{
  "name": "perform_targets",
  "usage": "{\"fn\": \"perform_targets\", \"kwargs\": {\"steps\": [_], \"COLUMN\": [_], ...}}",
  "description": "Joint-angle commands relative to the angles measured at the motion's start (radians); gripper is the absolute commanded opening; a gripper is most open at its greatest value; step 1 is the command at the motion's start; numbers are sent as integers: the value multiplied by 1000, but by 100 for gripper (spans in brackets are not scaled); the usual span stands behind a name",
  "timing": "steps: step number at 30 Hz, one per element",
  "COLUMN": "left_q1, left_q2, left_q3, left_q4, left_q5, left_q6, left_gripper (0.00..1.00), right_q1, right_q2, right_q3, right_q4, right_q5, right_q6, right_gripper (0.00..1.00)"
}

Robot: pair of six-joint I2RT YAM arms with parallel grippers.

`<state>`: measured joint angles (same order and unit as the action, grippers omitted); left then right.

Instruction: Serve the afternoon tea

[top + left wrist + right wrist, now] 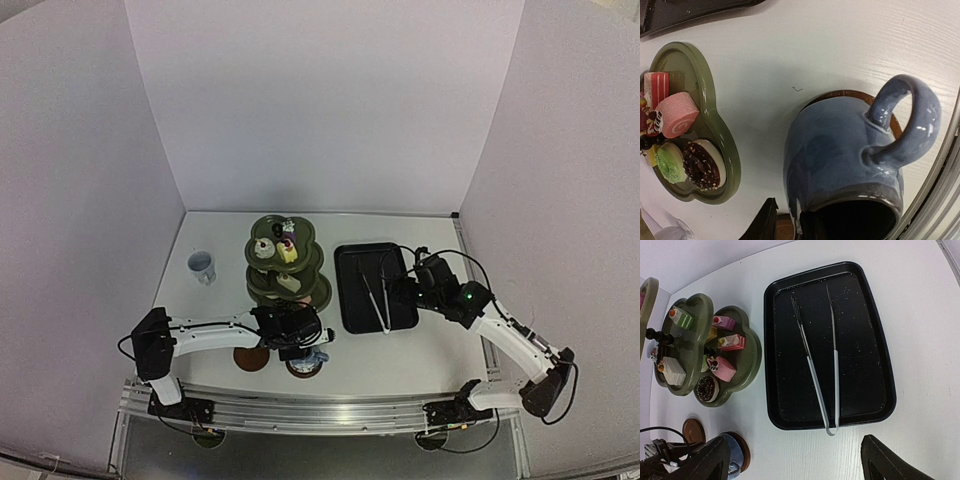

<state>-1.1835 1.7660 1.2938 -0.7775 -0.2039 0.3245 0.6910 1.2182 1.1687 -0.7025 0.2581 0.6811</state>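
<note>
Dark-blue glazed jug (pixel 840 155) seated on round brown saucer (pixel 837 93), ready for serving. My L gripper (pixel 787 226): hold indeterminate. R gripper (pixel 795 452): spread, empty.

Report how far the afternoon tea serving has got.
Done: pastries sit on the green three-tier stand, and the dark blue jug stands on a brown saucer. In hand: the left gripper is at the jug's rim; whether it grips is unclear. Left: the pale blue cup stands apart, and the second saucer is bare. The right gripper hangs open.
</note>
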Motion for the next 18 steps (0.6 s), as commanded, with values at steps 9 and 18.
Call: {"fn": "perform_targets", "kwargs": {"steps": [9, 18], "left_q1": [1, 2], "left_q2": [-83, -107], "left_q3": [46, 73], "left_q4": [-62, -81], "left_q5": [26, 3], "left_q6": [37, 68], "left_gripper": [44, 50], "right_q1": [6, 6], "right_q2": [23, 55], "right_q3": [37, 63], "right_q4": [7, 6], "right_q5": [-6, -17], "right_q6": [-9, -21], "right_gripper": [88, 88]}}
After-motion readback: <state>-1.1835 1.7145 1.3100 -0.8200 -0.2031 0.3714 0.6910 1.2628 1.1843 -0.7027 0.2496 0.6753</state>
